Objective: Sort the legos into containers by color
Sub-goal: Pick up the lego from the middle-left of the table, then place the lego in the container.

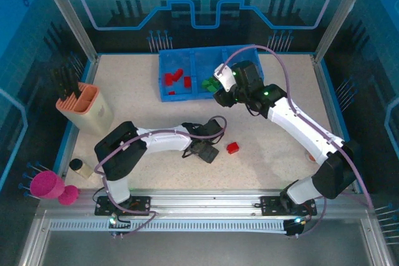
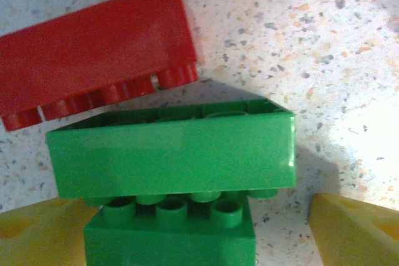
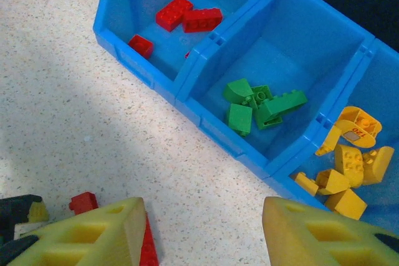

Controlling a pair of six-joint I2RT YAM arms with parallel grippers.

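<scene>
Step in hand: pickup of loose green from mid-table. Left gripper (image 2: 187, 241) has its jaws apart, with fingers (image 2: 37, 232) on either side of two green bricks (image 2: 171, 154) that touch one another; whether a pad touches them yet cannot be told. A red brick (image 2: 93, 54) lies just beside the larger green one, on its far side from the fingers, and is likely to be nudged if the jaws close askew. Next move, by judgement: close on one green brick only, lift it clear of the red, and carry it to the far tray. Right gripper (image 3: 199, 238), jaws apart and empty, hovers at the near edge of the tray (image 3: 137, 60). It stands on the left arm's likely path and may need to give way. In the tray, far centre, the left compartment holds red pieces (image 3: 187, 15), the middle compartment green pieces (image 3: 259, 107), the right compartment yellow pieces (image 3: 346, 172). Sorting looks far along. At the left, well apart from the work: pink toy (image 1: 50, 185), white can (image 1: 80, 166), peach holder (image 1: 84, 109).
</scene>
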